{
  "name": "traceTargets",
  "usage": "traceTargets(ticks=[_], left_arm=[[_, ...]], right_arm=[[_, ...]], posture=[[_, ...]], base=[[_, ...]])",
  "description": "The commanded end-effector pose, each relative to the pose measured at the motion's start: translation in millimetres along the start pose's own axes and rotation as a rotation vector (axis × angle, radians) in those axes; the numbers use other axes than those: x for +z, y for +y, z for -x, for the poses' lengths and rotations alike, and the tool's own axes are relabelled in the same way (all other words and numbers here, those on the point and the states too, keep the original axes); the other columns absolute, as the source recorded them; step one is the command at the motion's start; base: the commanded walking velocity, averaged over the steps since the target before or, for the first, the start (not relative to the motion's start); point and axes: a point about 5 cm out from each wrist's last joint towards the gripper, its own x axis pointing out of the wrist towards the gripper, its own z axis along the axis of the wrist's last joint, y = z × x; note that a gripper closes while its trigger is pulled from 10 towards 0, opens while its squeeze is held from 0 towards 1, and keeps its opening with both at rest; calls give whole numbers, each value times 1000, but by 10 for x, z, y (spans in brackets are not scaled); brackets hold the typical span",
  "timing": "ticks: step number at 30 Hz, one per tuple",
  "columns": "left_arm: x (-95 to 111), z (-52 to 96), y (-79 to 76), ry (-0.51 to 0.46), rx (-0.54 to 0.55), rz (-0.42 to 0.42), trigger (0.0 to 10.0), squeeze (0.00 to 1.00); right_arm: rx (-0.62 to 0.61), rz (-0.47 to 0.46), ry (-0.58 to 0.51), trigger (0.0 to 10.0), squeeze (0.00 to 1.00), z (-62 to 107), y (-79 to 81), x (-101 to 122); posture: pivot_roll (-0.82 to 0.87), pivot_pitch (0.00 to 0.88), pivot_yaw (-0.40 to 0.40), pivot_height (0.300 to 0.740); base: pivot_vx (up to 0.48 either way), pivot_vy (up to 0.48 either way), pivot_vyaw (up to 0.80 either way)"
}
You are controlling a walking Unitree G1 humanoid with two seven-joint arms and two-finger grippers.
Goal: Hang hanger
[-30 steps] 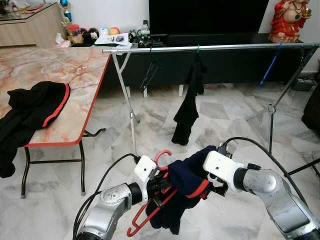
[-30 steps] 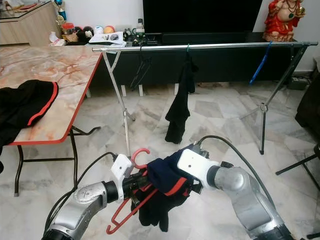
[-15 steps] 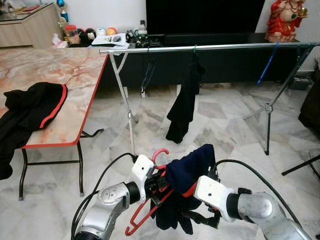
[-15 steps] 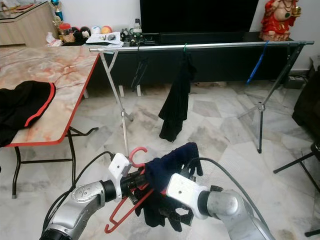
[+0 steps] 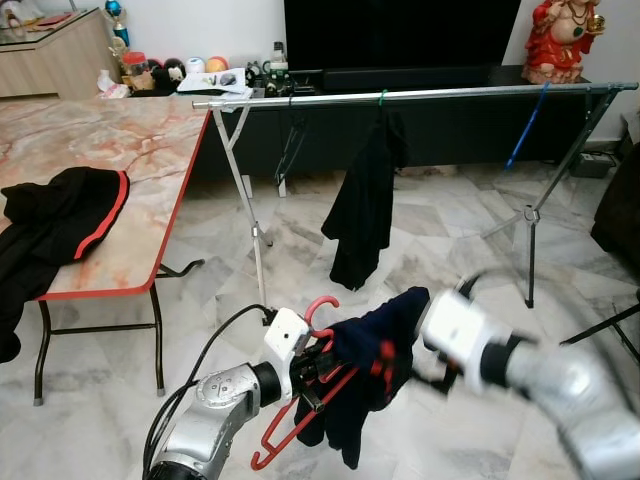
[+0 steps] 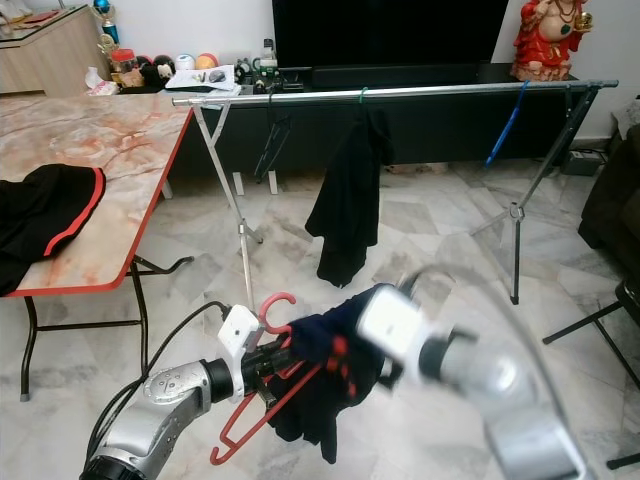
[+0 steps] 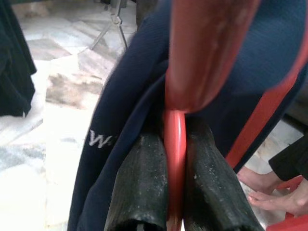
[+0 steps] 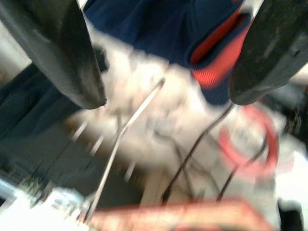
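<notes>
One red plastic hanger (image 5: pixel 300 420) with navy garment (image 5: pixel 365 365), clamped in left gripper (image 7: pixel 175 192), short of silver rail (image 5: pixel 400 96). Right gripper (image 8: pixel 163 72), jaws apart, has swung up, blurred.

Open floor (image 5: pixel 450 250) ahead of my left end effector (image 5: pixel 318 372), up to the rail (image 5: pixel 450 94). Obstacles on the rail: black garment (image 5: pixel 362 200) straight ahead, black hanger (image 5: pixel 292 145) left of it, blue hanger (image 5: pixel 525 130) far right. Free rail between garment and blue hanger. Surface (image 5: pixel 130 150) well left.
</notes>
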Motion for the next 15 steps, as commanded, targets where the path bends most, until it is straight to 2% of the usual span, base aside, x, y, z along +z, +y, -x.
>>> traceTargets(ticks=[1, 2, 4, 6, 7, 10, 11, 15], left_arm=[[33, 12, 15, -20, -8, -16, 10000, 0], [24, 14, 12, -15, -10, -18, 10000, 0], [15, 18, 8, -9, -16, -19, 10000, 0], [9, 29, 6, -4, -27, -23, 10000, 0], [-1, 47, 14, 4, -30, -31, 10000, 0], [-2, 64, 25, 6, -28, -32, 10000, 0], [-1, 72, 31, 6, -26, -32, 10000, 0], [-4, 72, 28, 7, -26, -33, 10000, 0]], right_arm=[[27, -24, -57, 10000, 0, 63, 10, 82], [37, -28, -60, 10000, 0, 80, 9, 78], [59, 0, 4, 10000, 0, 117, -2, -23], [79, 75, 150, 10000, 0, 159, -24, -252], [79, 58, 189, 10000, 0, 177, -49, -363], [100, 35, 170, 10000, 0, 163, -27, -351], [154, 33, 124, 10000, 0, 144, 48, -286], [252, 13, 32, 10000, 0, 138, 179, -173]], posture=[[20, 80, 30, 740], [20, 80, 30, 740], [19, 83, 28, 740], [20, 85, 25, 740], [21, 85, 24, 740], [27, 87, 22, 740], [27, 87, 22, 740], [32, 90, 22, 740]], base=[[0, 0, 0], [0, 0, 0], [0, 0, 0], [0, 0, 0], [0, 0, 0], [0, 0, 0], [0, 0, 0], [0, 0, 0]])
